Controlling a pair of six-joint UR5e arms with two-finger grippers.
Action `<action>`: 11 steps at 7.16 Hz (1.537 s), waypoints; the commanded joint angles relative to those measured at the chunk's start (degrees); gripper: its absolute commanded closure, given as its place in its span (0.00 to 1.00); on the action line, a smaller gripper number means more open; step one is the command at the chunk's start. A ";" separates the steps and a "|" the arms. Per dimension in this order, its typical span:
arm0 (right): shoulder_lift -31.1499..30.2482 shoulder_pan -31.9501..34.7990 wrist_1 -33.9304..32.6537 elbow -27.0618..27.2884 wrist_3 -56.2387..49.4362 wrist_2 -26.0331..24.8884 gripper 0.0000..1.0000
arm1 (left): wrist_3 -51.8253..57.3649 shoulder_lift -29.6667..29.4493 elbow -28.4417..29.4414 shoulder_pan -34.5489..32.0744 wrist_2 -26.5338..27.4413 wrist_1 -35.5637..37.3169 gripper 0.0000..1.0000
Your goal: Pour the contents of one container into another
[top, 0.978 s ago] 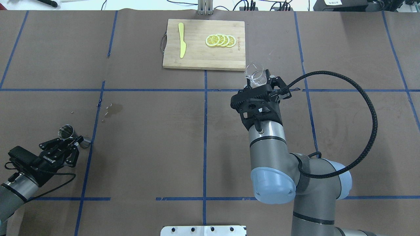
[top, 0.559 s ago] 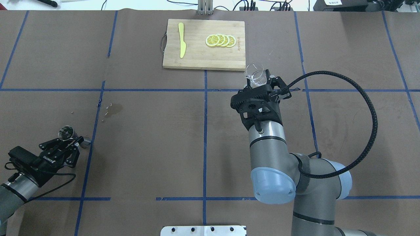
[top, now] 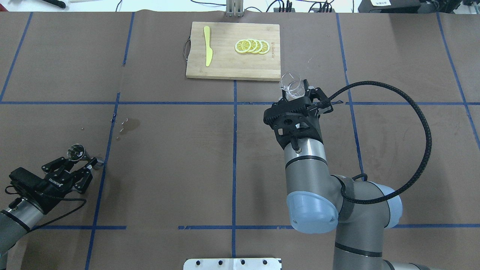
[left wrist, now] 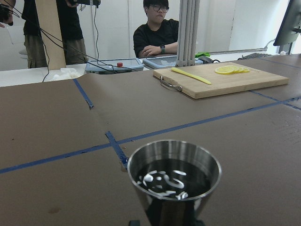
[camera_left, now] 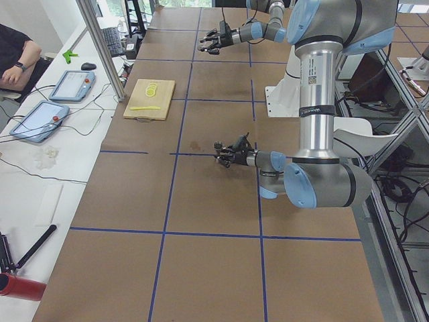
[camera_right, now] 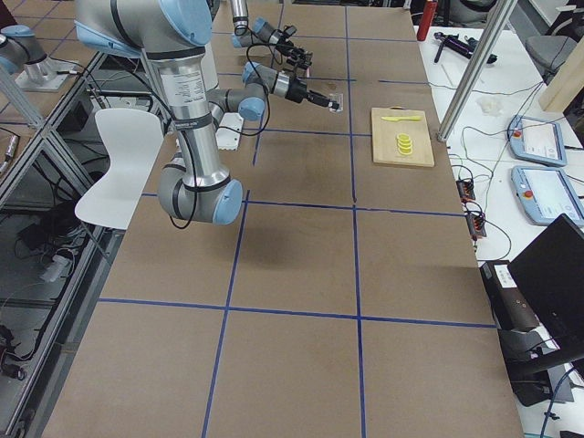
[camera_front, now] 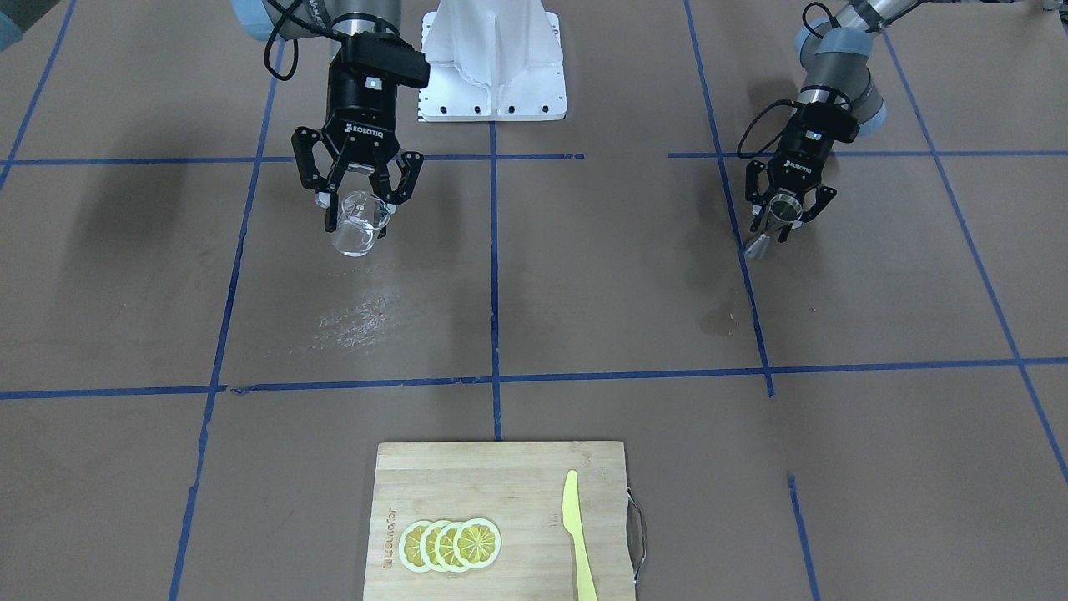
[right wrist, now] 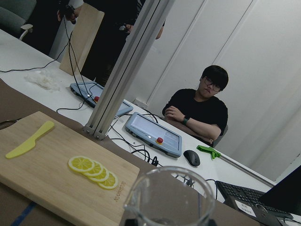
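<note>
The clear glass cup hangs above the table just right of centre, and my right gripper is shut on it. The cup looks close to empty; its rim fills the bottom of the right wrist view. At the near left, my left gripper is opening around the steel jigger, low over the table. The jigger stands on the table, loose between the fingers. In the left wrist view the jigger stands upright with dark liquid in its upper cone.
A bamboo cutting board lies at the far middle, with a yellow knife and lemon slices on it. A wet patch lies under the cup, and a small stain beyond the jigger. Operators sit past the far edge.
My left gripper has stayed in place and is opening around the jigger. The right arm and the cup have not moved.
</note>
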 commanded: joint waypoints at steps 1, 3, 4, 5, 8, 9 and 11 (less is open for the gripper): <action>0.00 0.00 0.00 -0.03 0.00 0.03 1.00 | 0.18 0.13 -0.50 0.01 0.09 -0.67 0.00; 0.00 0.00 0.00 -0.03 0.00 0.03 1.00 | 0.18 0.39 -0.77 -0.07 0.17 -0.85 0.00; 0.00 0.00 0.00 -0.03 0.00 0.03 1.00 | 0.18 0.39 -0.95 -0.07 0.44 -0.94 0.00; 0.00 0.00 0.00 -0.03 0.00 0.03 1.00 | 0.18 0.48 -1.73 -0.07 0.53 -1.37 0.00; 0.09 0.00 0.00 0.06 0.00 0.03 1.00 | 0.36 3.53 -5.41 -0.25 0.79 -1.47 0.00; 0.09 0.00 0.00 0.06 0.00 0.03 1.00 | 0.36 4.16 -6.21 -0.25 0.79 -1.64 0.00; 0.09 0.00 0.00 0.06 0.00 0.03 1.00 | 0.53 4.26 -7.97 -0.34 0.97 -3.91 0.00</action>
